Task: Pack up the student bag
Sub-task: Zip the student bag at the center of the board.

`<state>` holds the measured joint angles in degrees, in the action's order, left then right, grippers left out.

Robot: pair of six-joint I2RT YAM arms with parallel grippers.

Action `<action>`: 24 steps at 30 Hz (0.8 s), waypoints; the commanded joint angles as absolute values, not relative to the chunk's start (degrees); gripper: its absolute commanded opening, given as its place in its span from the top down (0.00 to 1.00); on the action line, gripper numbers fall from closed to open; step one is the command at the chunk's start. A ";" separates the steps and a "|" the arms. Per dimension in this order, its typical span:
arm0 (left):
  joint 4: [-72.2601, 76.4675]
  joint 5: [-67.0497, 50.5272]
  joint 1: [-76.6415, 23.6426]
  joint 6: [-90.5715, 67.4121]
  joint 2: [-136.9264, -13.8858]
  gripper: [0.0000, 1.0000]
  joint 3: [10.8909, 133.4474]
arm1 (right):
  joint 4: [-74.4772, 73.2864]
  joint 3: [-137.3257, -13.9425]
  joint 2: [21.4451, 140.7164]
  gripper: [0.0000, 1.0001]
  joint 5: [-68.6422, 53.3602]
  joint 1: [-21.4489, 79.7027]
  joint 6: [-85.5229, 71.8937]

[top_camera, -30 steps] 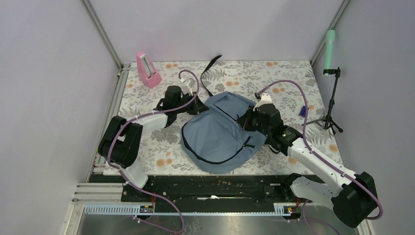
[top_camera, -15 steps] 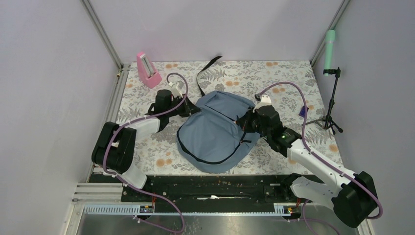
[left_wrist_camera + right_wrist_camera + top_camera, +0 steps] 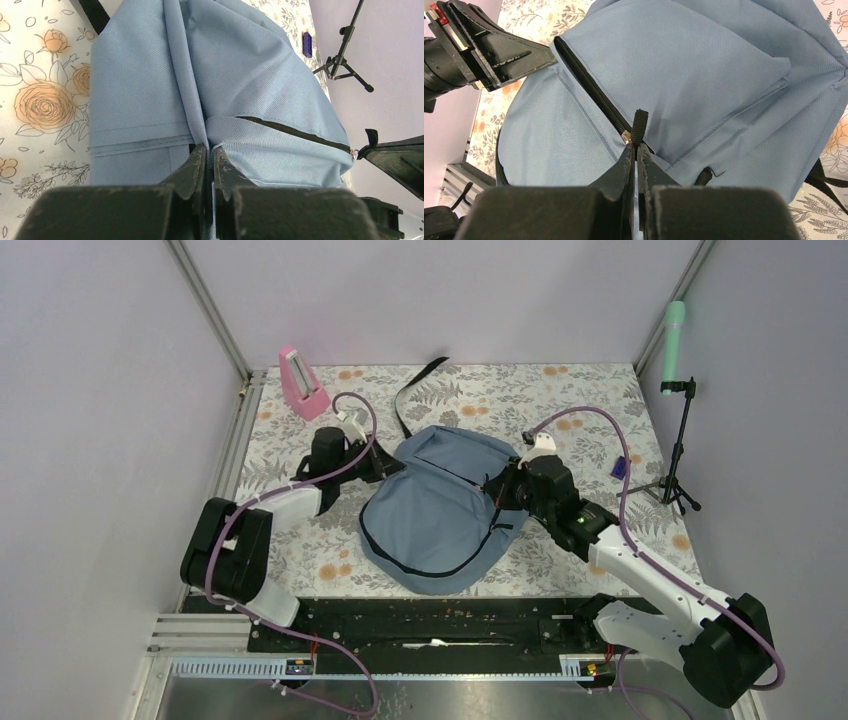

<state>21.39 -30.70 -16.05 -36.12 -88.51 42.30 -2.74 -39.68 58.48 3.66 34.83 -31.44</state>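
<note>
The student bag [image 3: 440,515], grey-blue, lies flat on the flowered table between both arms. At the bag's left edge, my left gripper [image 3: 385,462] is shut on a pinched fold of bag fabric [image 3: 210,135]. My right gripper [image 3: 498,490] is at the bag's right side, shut on the black cord pull [image 3: 639,125] of a dark zipper [image 3: 589,85]. That zipper runs closed across the front towards the left gripper. A black strap [image 3: 412,392] trails off behind the bag. What is inside the bag is hidden.
A pink wedge-shaped object [image 3: 303,383] stands at the back left. A small blue item [image 3: 619,467] lies right of the bag. A black tripod stand [image 3: 680,455] holding a green cylinder [image 3: 676,335] is at the right edge. Grey walls enclose the table.
My left arm has drawn back to the left with the fabric in its jaws, dragging the bag leftwards. The right gripper stayed in place, still holding the pull.
</note>
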 commanded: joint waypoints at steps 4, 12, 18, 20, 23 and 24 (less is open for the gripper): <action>24.31 -14.59 -9.28 -35.33 -85.20 1.00 40.20 | -6.22 -36.35 56.31 1.00 12.12 34.28 -31.58; 24.02 -13.39 -9.23 -35.23 -83.68 1.00 38.58 | -7.10 -33.90 57.09 1.00 13.88 34.25 -32.02; 20.60 -10.11 -9.23 -33.40 -80.82 1.00 38.17 | -9.26 -34.54 56.05 1.00 14.93 34.24 -31.90; 19.68 -9.06 -9.23 -32.91 -80.04 1.00 37.93 | -9.41 -34.35 54.32 1.00 14.82 34.27 -31.94; 19.60 -8.36 -9.23 -32.63 -78.97 1.00 36.94 | -10.10 -35.14 51.14 1.00 14.10 34.29 -31.77; 19.68 -8.49 -9.23 -32.61 -78.81 1.00 36.80 | -10.39 -35.53 50.47 1.00 13.85 34.26 -31.55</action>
